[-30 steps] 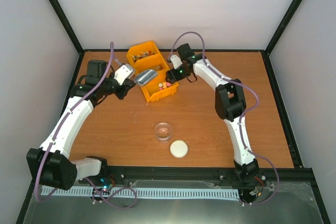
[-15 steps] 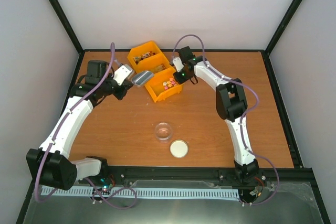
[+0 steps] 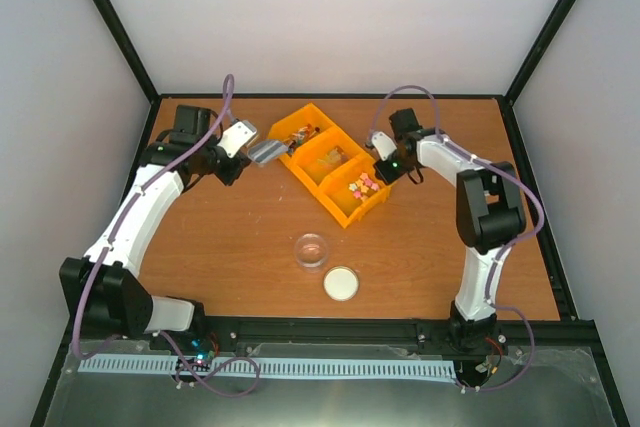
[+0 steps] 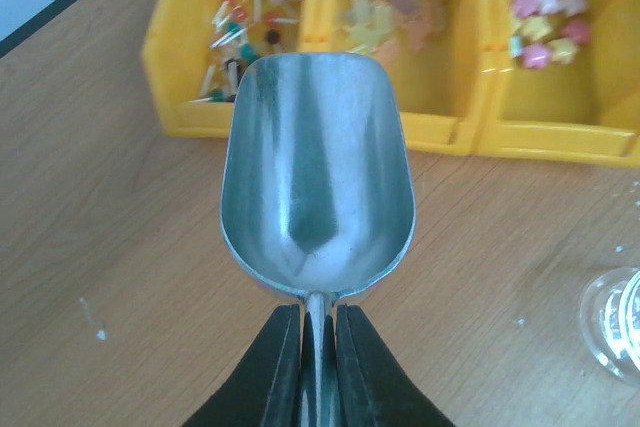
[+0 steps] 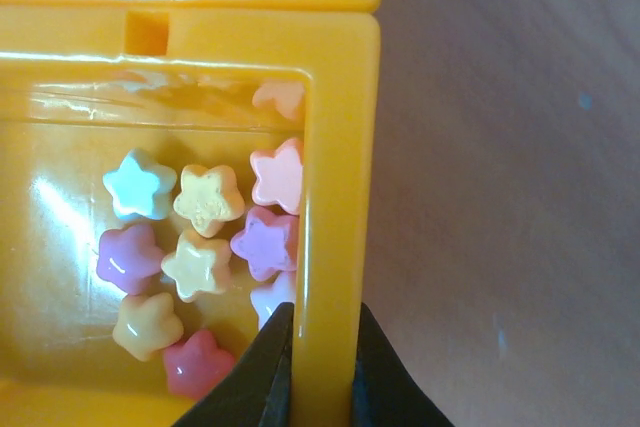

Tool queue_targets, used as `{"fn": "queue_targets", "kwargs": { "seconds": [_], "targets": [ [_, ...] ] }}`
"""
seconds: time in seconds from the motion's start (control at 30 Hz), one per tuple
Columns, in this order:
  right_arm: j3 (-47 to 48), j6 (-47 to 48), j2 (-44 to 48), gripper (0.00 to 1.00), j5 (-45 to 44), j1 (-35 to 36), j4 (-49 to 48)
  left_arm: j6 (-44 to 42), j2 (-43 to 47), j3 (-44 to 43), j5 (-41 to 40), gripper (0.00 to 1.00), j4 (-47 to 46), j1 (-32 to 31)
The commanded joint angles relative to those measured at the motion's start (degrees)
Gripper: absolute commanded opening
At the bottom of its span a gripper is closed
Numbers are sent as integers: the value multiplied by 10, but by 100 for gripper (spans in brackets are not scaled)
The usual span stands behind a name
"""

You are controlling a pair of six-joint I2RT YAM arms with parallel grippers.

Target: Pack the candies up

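Note:
A yellow three-compartment bin [image 3: 322,154] lies slanted at the back of the table. Its nearest compartment holds star-shaped candies [image 3: 362,186] in pink, yellow, orange and pale blue [image 5: 200,247]. My right gripper [image 3: 383,169] is shut on that compartment's side wall [image 5: 335,147], one finger inside next to the candies and one outside. My left gripper [image 4: 318,347] is shut on the handle of an empty metal scoop [image 4: 315,177]. The scoop [image 3: 266,152] hovers just left of the bin's far end, its mouth facing the bin [image 4: 440,132].
The middle compartment holds pale star sweets [image 4: 390,12] and the far one small stick-like pieces [image 4: 240,32]. A clear cup [image 3: 312,249] and a white lid [image 3: 341,283] stand on the wood nearer the arm bases.
My right gripper shut on the bin wall and dragged the bin to the right, turning it. The scoop, earlier over the bin, now sits left of it.

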State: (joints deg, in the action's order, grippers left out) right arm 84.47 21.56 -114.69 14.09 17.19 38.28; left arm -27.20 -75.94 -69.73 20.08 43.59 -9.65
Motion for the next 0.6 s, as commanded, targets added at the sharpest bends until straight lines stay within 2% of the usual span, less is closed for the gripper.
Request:
{"fn": "queue_targets", "kwargs": {
  "seconds": [0.0, 0.13, 0.17, 0.23, 0.3, 0.33, 0.37, 0.47, 0.57],
  "targets": [
    [-93, 50, 72, 3, 8, -21, -8, -47, -29, -73, -54, 1, 69, -2],
    [-130, 49, 94, 3, 77, -26, 24, -55, -47, -110, -67, 1, 105, -5],
    [-130, 42, 93, 6, 78, -27, 32, -55, -46, -112, -62, 1, 106, -5],
    [-130, 30, 97, 26, 66, -29, 43, -49, -45, -116, -58, 1, 104, -6],
    [-131, 24, 114, 55, 53, -31, 54, -43, -44, -120, -58, 1, 103, -6],
    [-129, 28, 122, 66, 50, -31, 65, -42, -44, -120, -57, 1, 104, -6],
    [-123, 33, 131, 74, 49, -31, 81, -40, -42, -120, -57, 1, 103, -6],
    [-92, 42, 153, 89, 54, -45, 94, -36, -38, -117, -56, 1, 102, -6],
    [-19, 29, 125, 93, 82, -45, 101, -31, -35, -111, -51, 1, 96, -6]
  ]
}}
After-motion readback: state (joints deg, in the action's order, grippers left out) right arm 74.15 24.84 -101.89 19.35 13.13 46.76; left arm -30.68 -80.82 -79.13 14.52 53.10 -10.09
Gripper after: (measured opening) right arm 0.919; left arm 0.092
